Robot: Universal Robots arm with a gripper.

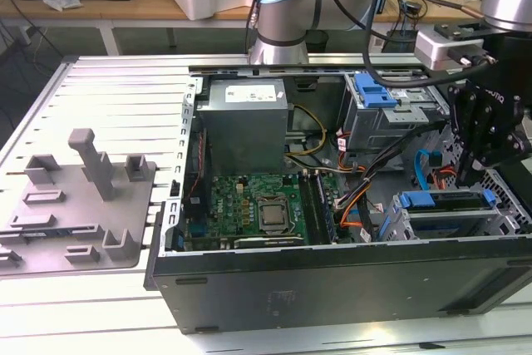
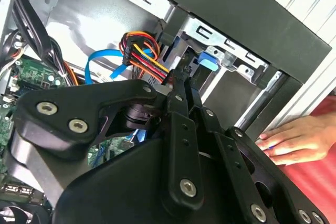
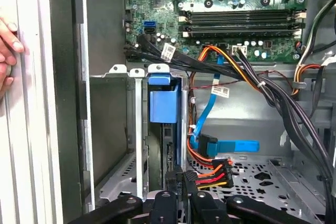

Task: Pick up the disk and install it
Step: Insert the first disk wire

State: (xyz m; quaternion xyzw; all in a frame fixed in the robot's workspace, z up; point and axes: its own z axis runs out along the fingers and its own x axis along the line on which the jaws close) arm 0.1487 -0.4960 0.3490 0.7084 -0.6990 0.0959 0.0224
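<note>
Exterior view: one disk sits caged in the case's corner at the exterior view's right, one pincer just above. Second wrist view: the pincer is closed, holding nothing. First wrist view: one hand beside the case.

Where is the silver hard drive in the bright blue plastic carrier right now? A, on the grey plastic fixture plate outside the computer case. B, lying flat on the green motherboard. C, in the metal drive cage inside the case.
C: the silver hard drive in its bright blue plastic carrier sits in the metal drive cage inside the open black computer case, right by the end effector.
</note>
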